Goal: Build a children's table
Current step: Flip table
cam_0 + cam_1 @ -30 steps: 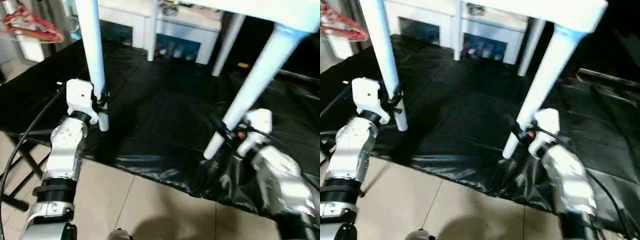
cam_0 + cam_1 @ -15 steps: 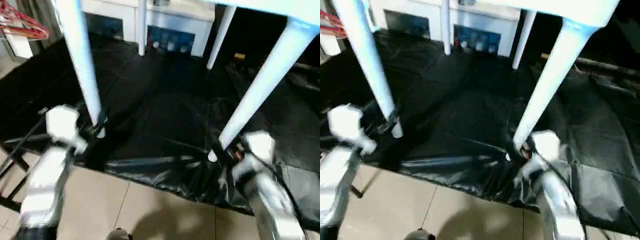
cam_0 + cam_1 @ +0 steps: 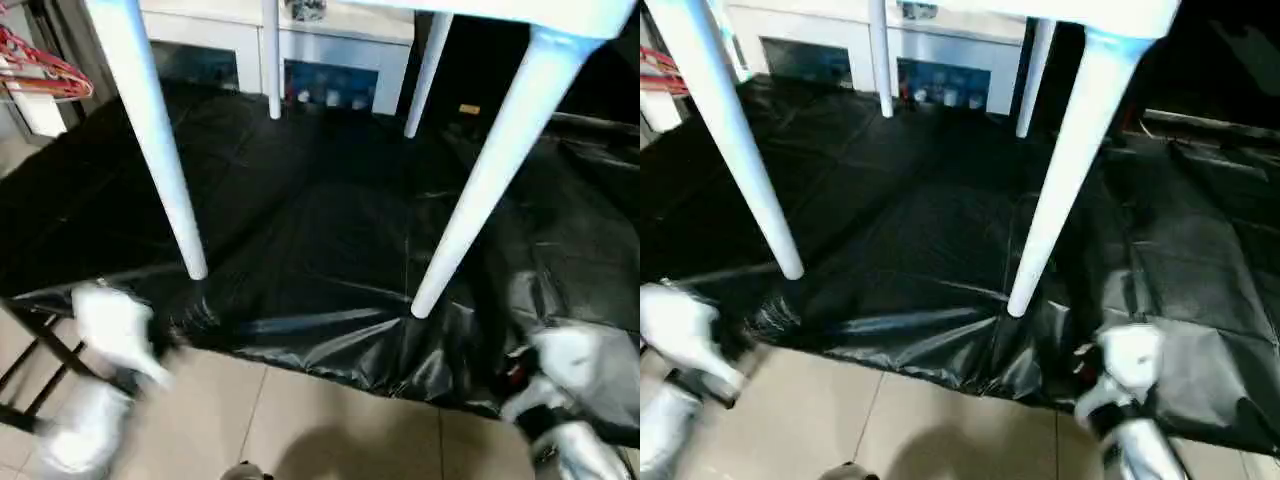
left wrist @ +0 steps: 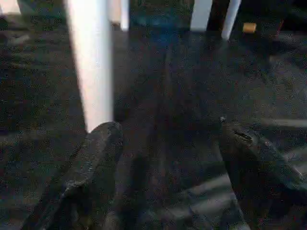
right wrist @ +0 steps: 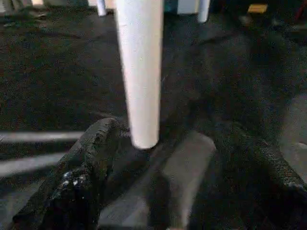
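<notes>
White plastic table: the children's table [image 3: 500, 12] stands upright on four legs on the black sheet [image 3: 320, 240].
Left gripper [image 4: 165, 143]: jaws spread, empty, low and clear of the near-left leg [image 3: 150, 130] it clasped a second ago.
Right gripper [image 5: 165, 143]: likewise apart, released from the near-right leg [image 3: 490, 160].
Meaning: assembly looks finished; arms retreating.

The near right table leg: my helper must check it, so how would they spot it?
The white children's table stands on a black plastic sheet. Of its four legs, two stand by the sheet's front edge. The near right leg is the one slanting, foot beside crinkled plastic.
</notes>
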Controlling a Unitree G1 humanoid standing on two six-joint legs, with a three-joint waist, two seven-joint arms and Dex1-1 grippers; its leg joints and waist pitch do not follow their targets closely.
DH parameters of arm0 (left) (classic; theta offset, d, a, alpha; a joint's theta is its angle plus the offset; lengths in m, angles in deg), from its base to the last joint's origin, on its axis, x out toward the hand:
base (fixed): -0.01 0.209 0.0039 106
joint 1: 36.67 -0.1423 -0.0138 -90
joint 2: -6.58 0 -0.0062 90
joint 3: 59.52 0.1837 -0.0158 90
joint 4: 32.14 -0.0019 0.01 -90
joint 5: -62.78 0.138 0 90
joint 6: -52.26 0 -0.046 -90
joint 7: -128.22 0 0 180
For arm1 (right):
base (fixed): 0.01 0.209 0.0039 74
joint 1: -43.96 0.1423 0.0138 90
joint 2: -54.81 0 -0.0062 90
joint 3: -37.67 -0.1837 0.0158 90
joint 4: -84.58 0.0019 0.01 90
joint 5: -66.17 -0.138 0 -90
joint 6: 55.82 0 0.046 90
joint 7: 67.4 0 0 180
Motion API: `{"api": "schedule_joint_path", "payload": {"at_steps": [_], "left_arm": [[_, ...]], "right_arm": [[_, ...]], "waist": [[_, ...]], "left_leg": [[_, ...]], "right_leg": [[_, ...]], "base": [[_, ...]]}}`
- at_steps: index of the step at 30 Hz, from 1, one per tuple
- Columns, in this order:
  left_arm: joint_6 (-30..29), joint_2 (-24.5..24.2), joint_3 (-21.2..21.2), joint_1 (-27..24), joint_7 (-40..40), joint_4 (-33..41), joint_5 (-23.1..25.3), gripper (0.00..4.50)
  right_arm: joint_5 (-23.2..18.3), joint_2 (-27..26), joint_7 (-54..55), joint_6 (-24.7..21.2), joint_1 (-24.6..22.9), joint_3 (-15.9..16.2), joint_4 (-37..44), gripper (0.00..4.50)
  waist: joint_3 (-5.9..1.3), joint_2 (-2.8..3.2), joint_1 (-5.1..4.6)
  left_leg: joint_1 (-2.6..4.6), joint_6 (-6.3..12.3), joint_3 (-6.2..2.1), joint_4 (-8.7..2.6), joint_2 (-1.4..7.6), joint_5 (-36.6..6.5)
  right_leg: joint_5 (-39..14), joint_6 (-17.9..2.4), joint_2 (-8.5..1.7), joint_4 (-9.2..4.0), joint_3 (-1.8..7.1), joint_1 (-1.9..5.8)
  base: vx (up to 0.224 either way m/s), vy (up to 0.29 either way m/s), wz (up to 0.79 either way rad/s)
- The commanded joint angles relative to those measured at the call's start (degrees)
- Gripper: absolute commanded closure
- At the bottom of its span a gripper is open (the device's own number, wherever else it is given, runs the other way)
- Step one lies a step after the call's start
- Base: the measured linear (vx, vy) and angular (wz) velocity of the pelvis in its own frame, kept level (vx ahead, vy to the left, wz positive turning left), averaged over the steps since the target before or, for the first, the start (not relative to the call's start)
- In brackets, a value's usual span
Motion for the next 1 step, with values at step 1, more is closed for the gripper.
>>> {"api": "schedule_joint_path", "payload": {"at_steps": [1], "left_arm": [[0.26,-0.04,0.71,0.3,-1.29,0.81,1.93,0.9]], "right_arm": [[0.41,0.1,0.52,-1.21,0.53,-0.47,-0.35,1.0]], "waist": [[-1.45,0.5,-0.66]], "left_leg": [[1.29,-3.11,-3.59,-5.13,4.01,-31.41]], "right_leg": [[-40.92,1.08,-6.23,-7.84,3.27,-0.15]], "base": [[0.0,0.0,0.0]]}}
